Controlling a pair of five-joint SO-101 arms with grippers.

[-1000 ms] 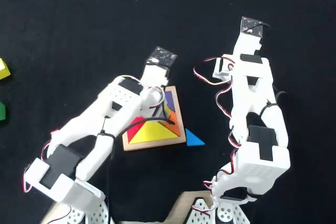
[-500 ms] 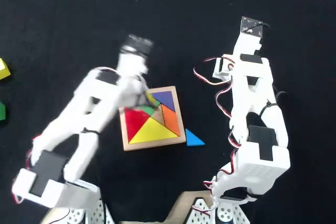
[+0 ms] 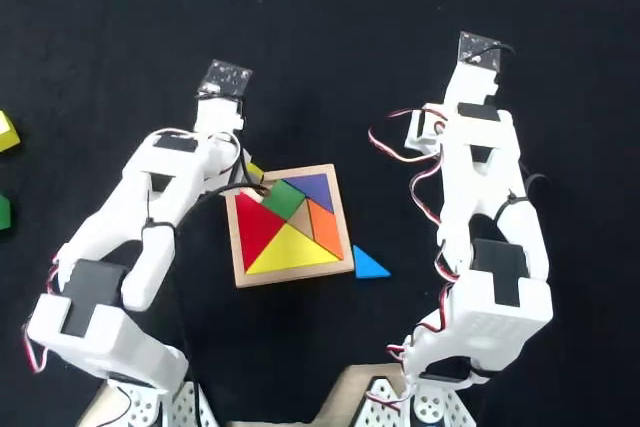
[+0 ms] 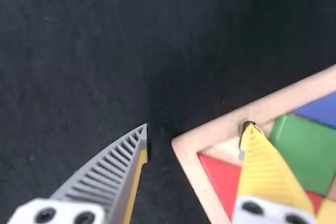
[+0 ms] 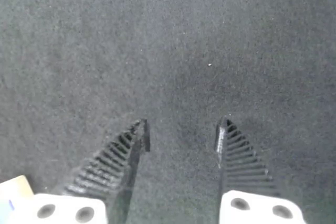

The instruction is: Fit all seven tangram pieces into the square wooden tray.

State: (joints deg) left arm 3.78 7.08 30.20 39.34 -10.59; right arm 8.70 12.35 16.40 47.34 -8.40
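My left gripper [image 4: 195,127] has its jaws apart, astride the far left corner of the wooden tray [image 3: 292,274]. 1 finger sits outside, over the black cloth [image 3: 120,57]. The other, the yellow one, sits above the inside of that corner. I cannot tell whether either finger touches the wood, and nothing is between them but the corner itself.

The tray lies between my 2 arms, nearer the left one. I count 5 coloured pieces in it: a red triangle [image 3: 254,232] on the left, a yellow triangle [image 3: 292,249] along the near edge, a green square [image 3: 285,197], a purple piece [image 3: 316,187] at the far right corner and an orange piece [image 3: 324,225] on the right. A pale patch at the middle may be bare wood; I cannot tell.

A blue triangle [image 3: 368,265] lies on the cloth just beside the tray's near right corner.

My right gripper [image 5: 182,123] has its jaws apart too, holding nothing, over bare cloth.

A yellow block [image 3: 5,133] and a green block [image 3: 3,211] sit at the far left edge.
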